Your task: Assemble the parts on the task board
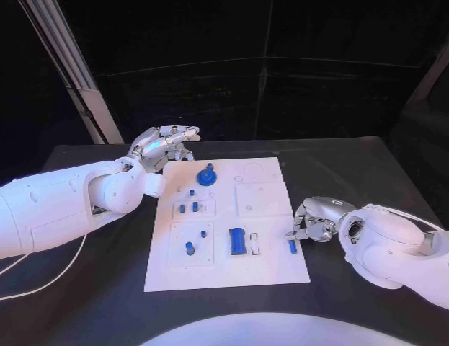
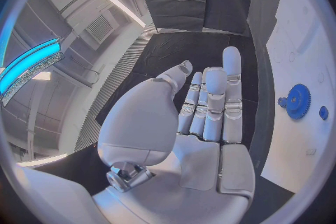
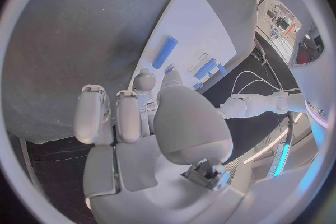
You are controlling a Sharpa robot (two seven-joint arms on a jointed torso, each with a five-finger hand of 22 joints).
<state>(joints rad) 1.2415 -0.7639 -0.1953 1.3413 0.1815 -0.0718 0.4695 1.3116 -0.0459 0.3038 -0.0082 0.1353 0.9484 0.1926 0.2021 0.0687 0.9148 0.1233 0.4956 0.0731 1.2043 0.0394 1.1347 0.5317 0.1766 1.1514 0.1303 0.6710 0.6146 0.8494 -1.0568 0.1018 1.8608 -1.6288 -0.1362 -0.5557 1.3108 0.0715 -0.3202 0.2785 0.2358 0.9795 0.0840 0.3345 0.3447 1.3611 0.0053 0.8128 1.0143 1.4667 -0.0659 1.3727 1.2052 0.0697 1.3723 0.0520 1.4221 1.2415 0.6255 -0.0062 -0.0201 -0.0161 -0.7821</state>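
Over on the left side, the robot's left hand [image 1: 163,146] hangs above the black table [image 1: 89,288] just off the far left corner of the white rectangular task board [image 1: 224,274]. Its fingers [image 2: 210,102] lie straight and close side by side, with nothing in them.

On the board, a round blue toothed gear [image 1: 207,176] sits near the far edge. Below it several small blue pegs [image 1: 188,207] stand in a raised white square. Nearer the robot a short blue peg [image 1: 190,248] stands in another square, and a larger blue cylinder [image 1: 238,240] lies flat in the middle.

At the board's right edge a small blue bar [image 1: 292,246] shows against the white surface. The right hand [image 1: 313,225] is at one end of it, fingers curled in toward the board. Whether a fingertip touches the bar, or the hand holds it, is hard to say.
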